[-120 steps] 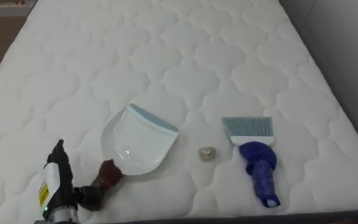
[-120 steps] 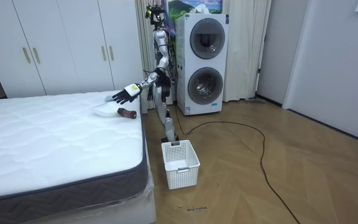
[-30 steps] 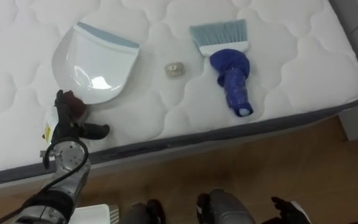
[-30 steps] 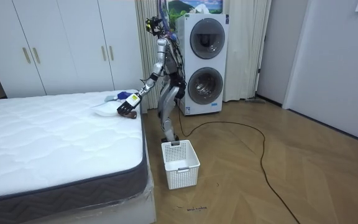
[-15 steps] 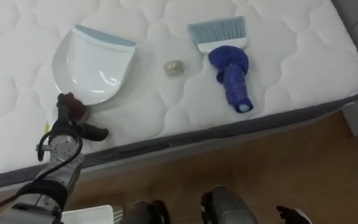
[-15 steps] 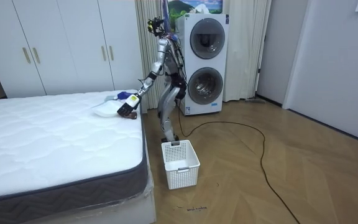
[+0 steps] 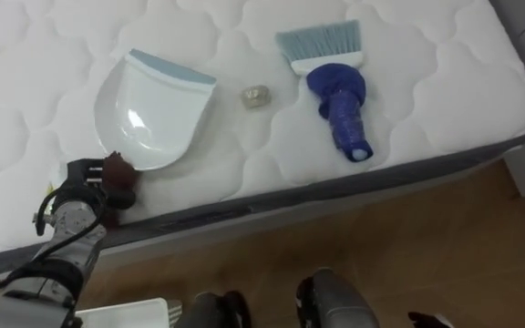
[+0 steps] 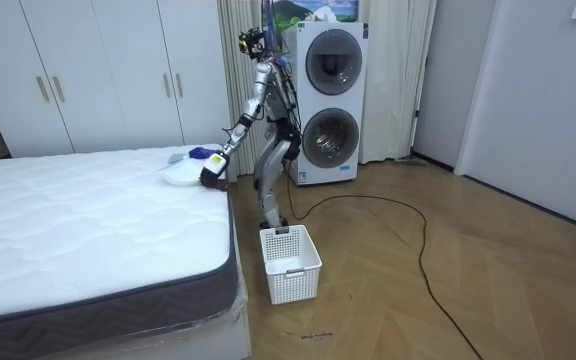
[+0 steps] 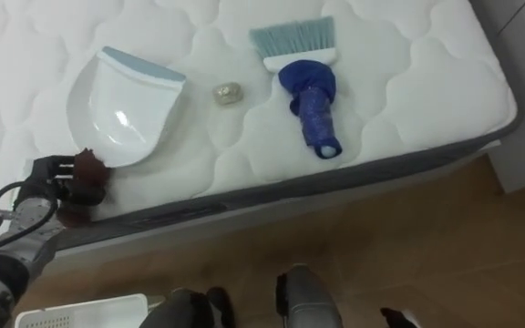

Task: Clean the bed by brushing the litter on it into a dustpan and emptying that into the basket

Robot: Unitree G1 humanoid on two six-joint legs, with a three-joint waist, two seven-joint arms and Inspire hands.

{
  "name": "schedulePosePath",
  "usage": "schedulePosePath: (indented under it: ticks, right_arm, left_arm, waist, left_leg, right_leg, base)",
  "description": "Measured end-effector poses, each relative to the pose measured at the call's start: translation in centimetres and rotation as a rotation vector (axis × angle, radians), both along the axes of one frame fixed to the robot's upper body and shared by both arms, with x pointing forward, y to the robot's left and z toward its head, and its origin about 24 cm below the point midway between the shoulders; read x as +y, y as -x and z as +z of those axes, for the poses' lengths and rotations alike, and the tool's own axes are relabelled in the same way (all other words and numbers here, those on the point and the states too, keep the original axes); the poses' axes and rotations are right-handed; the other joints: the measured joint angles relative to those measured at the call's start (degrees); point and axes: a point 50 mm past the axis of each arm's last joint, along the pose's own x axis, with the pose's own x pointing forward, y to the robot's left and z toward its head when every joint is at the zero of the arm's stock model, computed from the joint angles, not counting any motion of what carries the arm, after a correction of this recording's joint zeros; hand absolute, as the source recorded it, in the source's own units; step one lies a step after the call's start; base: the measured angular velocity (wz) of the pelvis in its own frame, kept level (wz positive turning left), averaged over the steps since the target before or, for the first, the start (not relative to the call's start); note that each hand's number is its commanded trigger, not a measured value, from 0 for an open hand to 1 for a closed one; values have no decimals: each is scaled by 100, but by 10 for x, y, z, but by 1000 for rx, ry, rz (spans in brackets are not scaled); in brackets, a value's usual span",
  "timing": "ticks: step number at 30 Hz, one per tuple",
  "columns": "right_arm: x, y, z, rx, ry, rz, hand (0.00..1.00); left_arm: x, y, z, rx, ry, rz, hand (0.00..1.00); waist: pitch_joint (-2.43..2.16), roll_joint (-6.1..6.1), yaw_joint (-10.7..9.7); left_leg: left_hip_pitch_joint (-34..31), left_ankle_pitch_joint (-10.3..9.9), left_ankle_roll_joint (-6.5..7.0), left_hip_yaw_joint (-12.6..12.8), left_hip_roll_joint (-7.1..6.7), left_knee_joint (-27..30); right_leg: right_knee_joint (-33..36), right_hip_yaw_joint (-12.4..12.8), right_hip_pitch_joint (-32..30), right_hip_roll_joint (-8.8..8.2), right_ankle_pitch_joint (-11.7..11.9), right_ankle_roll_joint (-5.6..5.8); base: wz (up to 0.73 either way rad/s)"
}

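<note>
A white dustpan [image 7: 153, 111] with a blue lip lies on the quilted white mattress [image 7: 427, 109] near its foot edge. My left hand [image 7: 82, 193] has its fingers curled round the pan's dark red handle [image 7: 118, 171] at the mattress edge. To the right lies a blue hand brush [image 7: 337, 96], its pale bristles pointing up the bed. Between pan and brush sits a small crumpled scrap [image 7: 256, 96]. In the room view I stand bent forward at the bed's corner, left hand [image 8: 211, 174] on the pan. A dark tip of my right hand [image 7: 424, 320] shows at the bottom edge.
A white slatted basket [image 8: 290, 262] stands on the wood floor beside the bed, at my feet; its rim [image 9: 78, 315] shows at the lower left. A stacked washer and dryer [image 8: 328, 100] stands behind me. The mattress edge drops to the floor just before my feet.
My left hand has curled round the dustpan's handle, its thumb no longer sticking out. The pan has shifted a little to the right and turned with it. Brush and scrap stay put.
</note>
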Motion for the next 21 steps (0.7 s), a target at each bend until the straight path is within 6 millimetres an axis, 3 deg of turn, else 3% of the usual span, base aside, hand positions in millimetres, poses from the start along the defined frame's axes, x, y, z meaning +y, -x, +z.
schedulePosePath:
  ticks: [21]
  right_arm:
    - [1, 1, -1, 17, 7, 11, 0]
  left_arm:
    - [1, 1, -1, 13, -3, 5, 100]
  waist:
    - [-26, -20, 3]
  left_leg:
    - [35, 1, 6, 5, 3, 7]
  right_leg:
    - [1, -5, 36, 2, -1, 3]
  base:
    - [0]
